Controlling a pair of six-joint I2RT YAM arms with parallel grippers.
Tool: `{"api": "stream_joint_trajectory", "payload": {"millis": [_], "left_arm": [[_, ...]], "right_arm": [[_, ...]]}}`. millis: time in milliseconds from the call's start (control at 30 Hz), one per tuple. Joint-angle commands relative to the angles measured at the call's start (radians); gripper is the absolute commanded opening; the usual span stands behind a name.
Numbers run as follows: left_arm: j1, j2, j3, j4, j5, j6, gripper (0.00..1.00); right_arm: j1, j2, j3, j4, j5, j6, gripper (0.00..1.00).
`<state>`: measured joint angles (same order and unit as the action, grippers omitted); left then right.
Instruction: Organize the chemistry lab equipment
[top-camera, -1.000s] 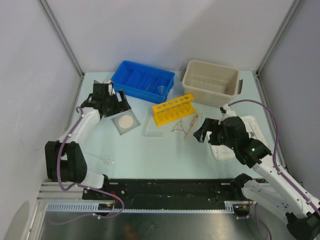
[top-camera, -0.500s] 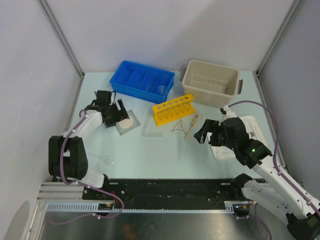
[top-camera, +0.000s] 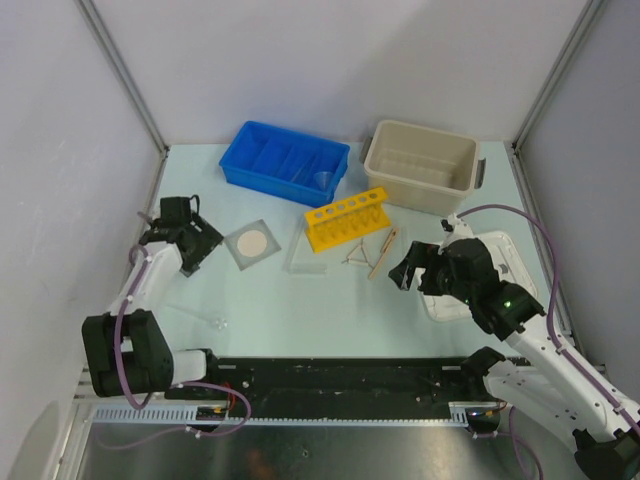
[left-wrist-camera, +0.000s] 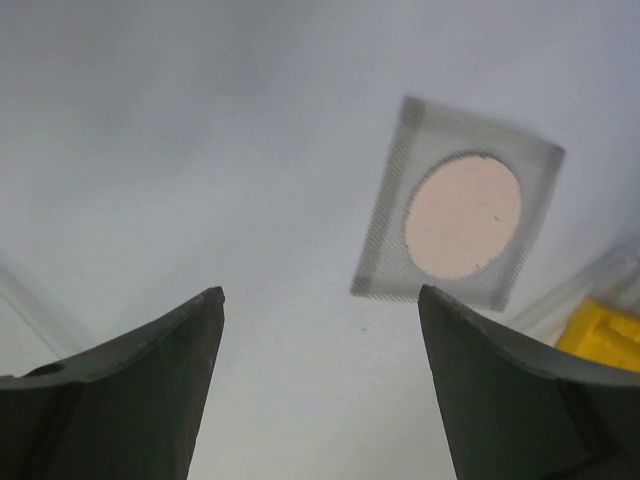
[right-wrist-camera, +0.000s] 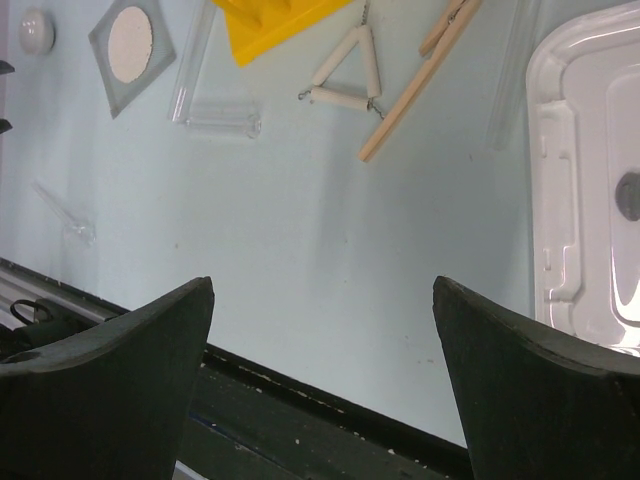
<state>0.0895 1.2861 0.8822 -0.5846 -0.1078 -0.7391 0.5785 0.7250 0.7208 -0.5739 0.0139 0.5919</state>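
My left gripper (left-wrist-camera: 320, 300) is spread and empty, left of centre in the top view, near the gauze (left-wrist-camera: 458, 215) but not touching it. The gauze lies flat on the table. I judge it light, thin and awkward to pinch flat, so a corner or edge looks the best hold. My right gripper (right-wrist-camera: 325, 290) is also spread and empty, right of centre, near the stick (top-camera: 383, 252), triangle (top-camera: 356, 256) and rack (top-camera: 347, 219). The bin (top-camera: 270, 185) at upper centre holds a funnel (top-camera: 322, 179). The tub (top-camera: 415, 195) beside it looks empty.
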Motion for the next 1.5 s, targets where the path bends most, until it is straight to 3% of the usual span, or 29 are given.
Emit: {"api": "stream_joint_trajectory", "payload": {"millis": [0, 433, 600, 1467], "left_arm": [[0.042, -0.018, 0.005, -0.119, -0.121, -0.100, 0.83], [0.076, -0.161, -0.079, -0.344, -0.183, -0.355, 0.83], [0.076, -0.210, -0.152, -0.368, -0.139, -0.399, 0.83], [0.066, -0.073, -0.252, -0.438, -0.037, -0.519, 0.80]], "right_arm": [[0.000, -0.012, 0.002, 0.017, -0.002, -0.013, 0.96], [0.001, 0.011, -0.002, 0.024, 0.000, -0.006, 0.96], [0.001, 0.022, -0.008, 0.036, 0.001, -0.011, 0.96], [0.002, 0.039, -0.021, 0.048, 0.012, -0.006, 0.96]]}}
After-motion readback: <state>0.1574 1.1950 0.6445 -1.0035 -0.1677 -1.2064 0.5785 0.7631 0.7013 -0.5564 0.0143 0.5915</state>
